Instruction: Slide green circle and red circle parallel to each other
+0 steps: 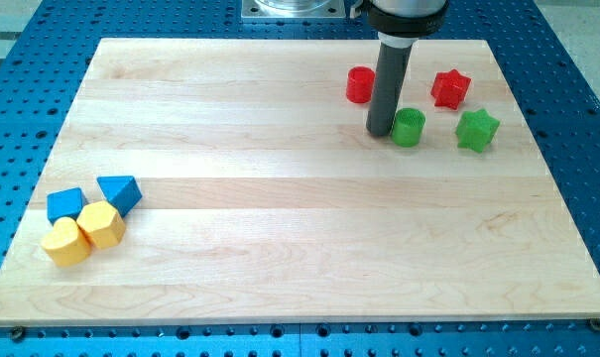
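The green circle [409, 128] sits at the view's upper right of the wooden board [280, 198]. The red circle [359, 85] lies up and to the left of it, partly behind the rod. My tip [381, 132] rests on the board just left of the green circle, touching or nearly touching its left side, and below and right of the red circle. The rod rises from the tip to the view's top.
A red star [450, 88] and a green star [477, 130] lie right of the circles. At the view's lower left are a blue block [66, 204], a blue triangle [120, 192] and two yellow blocks [65, 242] [102, 224].
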You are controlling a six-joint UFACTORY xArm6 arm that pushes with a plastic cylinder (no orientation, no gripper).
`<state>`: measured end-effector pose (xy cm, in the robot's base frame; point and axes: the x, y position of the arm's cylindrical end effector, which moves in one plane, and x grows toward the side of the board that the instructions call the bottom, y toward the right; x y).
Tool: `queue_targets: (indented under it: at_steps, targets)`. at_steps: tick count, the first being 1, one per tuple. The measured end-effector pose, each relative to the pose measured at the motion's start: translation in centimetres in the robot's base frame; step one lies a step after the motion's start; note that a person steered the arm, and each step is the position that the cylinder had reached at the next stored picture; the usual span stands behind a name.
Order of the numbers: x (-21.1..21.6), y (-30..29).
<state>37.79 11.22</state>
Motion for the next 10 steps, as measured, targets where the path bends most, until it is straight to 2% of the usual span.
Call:
queue_targets:
  at_steps: [1, 2, 3, 4, 5, 8, 9, 10]
  targets:
    - [0.0, 1.2]
    - [-2.4, -0.9]
    - [-3.8, -6.9]
    - [-11.4, -5.4]
    - [-13.4, -3.9]
    - [-12.6, -3.6]
    - [-12.4, -1.1]
    - [-10.1, -0.2]
